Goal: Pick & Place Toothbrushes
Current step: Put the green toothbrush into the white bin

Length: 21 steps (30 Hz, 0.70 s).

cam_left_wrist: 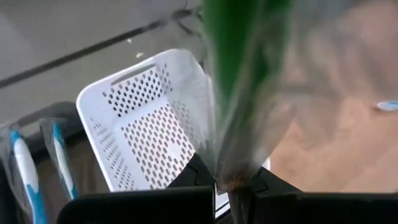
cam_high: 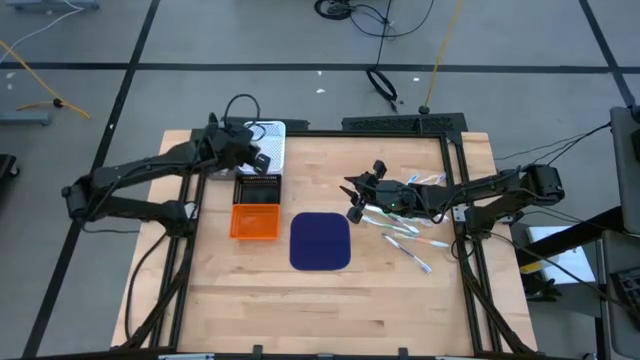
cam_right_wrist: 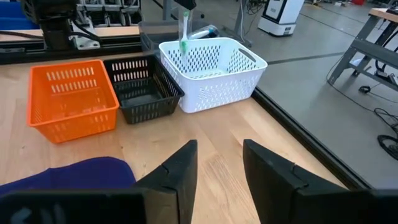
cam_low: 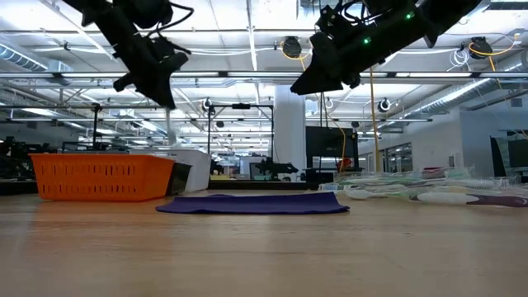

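High view shows my left gripper point(cam_high: 262, 157) pinched on a green toothbrush point(cam_right_wrist: 184, 38) above the white basket point(cam_high: 271, 141) at the table's point(cam_high: 400, 300) far edge. My right gripper point(cam_high: 352, 200) hangs with fingers apart beside the dark blue mat point(cam_high: 320, 241), over bare wood. Some other toothbrushes point(cam_high: 405, 228) lie near the right rail. Any lettering on them is probably too small; I read none.

We see two black jointed arms, the left arm point(cam_high: 140, 175) and the right arm point(cam_high: 490, 190). Dark cables trail from each. Small green lights glow on the right arm's wrist in the low view.
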Motion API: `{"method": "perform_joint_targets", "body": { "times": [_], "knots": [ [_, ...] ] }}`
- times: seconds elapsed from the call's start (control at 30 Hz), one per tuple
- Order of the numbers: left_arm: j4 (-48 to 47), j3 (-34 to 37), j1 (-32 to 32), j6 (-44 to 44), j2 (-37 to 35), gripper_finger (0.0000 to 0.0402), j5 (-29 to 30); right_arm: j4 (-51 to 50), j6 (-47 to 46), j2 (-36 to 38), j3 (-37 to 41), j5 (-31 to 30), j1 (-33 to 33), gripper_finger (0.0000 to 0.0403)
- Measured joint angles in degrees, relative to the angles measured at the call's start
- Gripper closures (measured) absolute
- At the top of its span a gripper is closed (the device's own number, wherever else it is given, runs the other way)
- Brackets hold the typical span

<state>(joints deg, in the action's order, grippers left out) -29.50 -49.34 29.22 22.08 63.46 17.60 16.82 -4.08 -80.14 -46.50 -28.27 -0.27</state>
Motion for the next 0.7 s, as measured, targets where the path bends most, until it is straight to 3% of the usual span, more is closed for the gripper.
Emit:
{"method": "perform_joint_targets", "body": {
  "times": [0.43,0.7],
  "knots": [
    [-1.08,-0.12,7.22,-2.1,6.5,0.0398,-4.33,0.0,0.02,0.0,0.02,0.0,0.0,0.0287],
    [-9.7,-5.07,9.99,-4.03,10.26,0.0398,-4.63,0.02,0.0,0.0,0.02,0.0,0.0,0.0287]
  ]
}}
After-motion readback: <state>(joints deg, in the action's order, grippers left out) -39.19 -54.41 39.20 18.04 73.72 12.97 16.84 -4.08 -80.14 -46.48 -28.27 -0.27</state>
